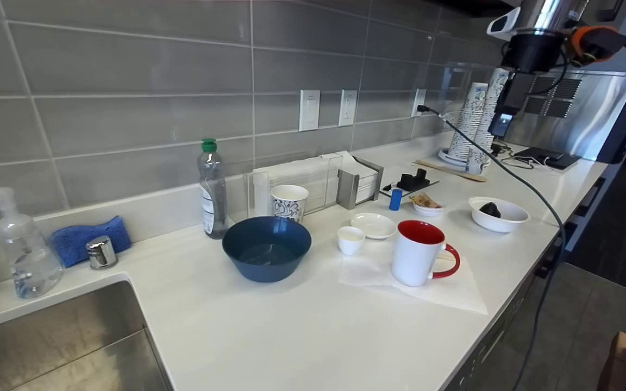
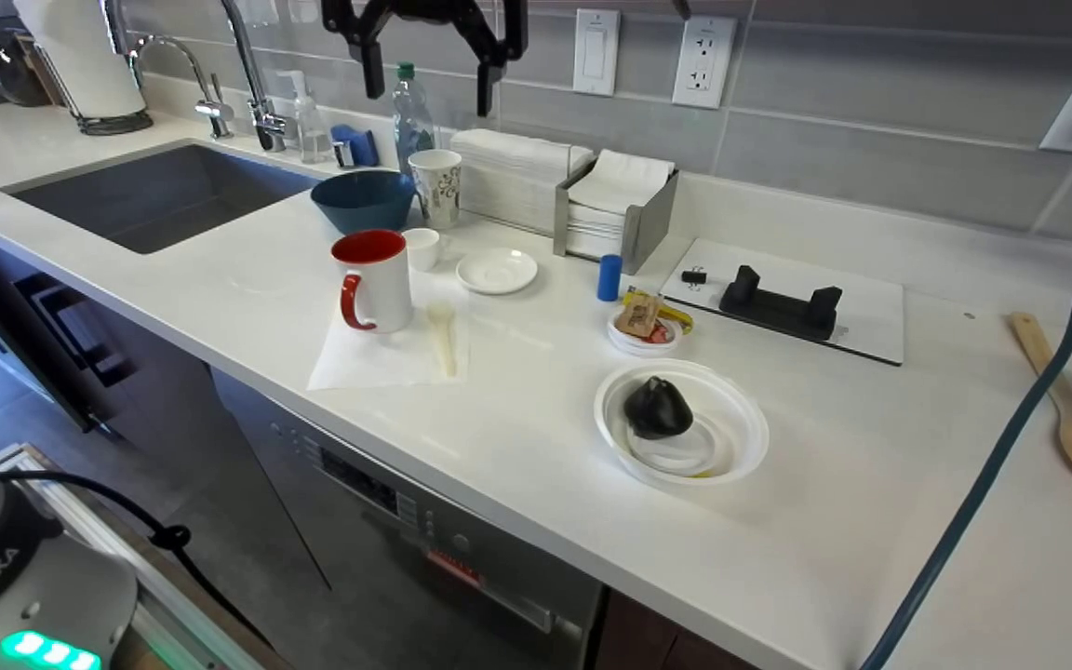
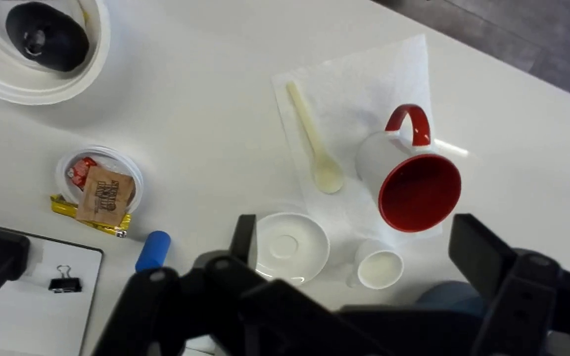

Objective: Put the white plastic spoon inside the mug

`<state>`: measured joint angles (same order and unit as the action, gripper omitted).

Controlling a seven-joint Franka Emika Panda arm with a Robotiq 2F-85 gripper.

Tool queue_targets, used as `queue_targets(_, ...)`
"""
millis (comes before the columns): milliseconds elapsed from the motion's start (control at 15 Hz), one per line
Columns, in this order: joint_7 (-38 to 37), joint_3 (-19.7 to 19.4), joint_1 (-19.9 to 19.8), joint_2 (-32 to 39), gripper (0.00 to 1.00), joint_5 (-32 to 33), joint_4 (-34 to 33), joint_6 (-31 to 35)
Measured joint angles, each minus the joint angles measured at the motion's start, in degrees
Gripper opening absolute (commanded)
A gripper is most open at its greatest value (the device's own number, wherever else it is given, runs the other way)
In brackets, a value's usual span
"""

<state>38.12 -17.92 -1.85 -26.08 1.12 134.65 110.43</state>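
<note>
The white plastic spoon [image 3: 309, 129] lies flat on a white napkin [image 3: 359, 69] beside the mug; it also shows in an exterior view [image 2: 444, 340]. The mug [image 3: 381, 157], white with a red handle and red inside, stands upright on the napkin. It shows in both exterior views [image 1: 412, 262] [image 2: 389, 296], and its visible inside holds nothing. In an exterior view the mug hides most of the spoon. My gripper [image 3: 352, 242] is open and empty, high above the counter, with its fingers wide apart. It also shows in both exterior views [image 1: 500, 125] [image 2: 431, 86].
A small white cup [image 1: 350, 241] and a saucer [image 1: 374, 226] stand near the mug. A blue bowl [image 1: 267, 252] is beyond them towards the sink. A white bowl [image 2: 748, 437] holds a black object. A dark cable [image 2: 992, 475] hangs across the counter.
</note>
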Motion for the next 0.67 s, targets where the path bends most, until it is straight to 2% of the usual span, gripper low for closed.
queue_targets(267,14.96,-4.24,-0.30,-3.39,1.00,-1.26,4.46,1.44)
queue_targets(467,24.14,-7.35,-0.60,-3.72,1.00,-1.96,10.24,8.12)
queue_targets(600,27.36,-7.65,-1.05,-3.60,1.00,-2.06,15.15,14.88)
queue_targets(667,27.62,-7.48,-1.29,-3.47,1.00,-2.06,16.60,16.14)
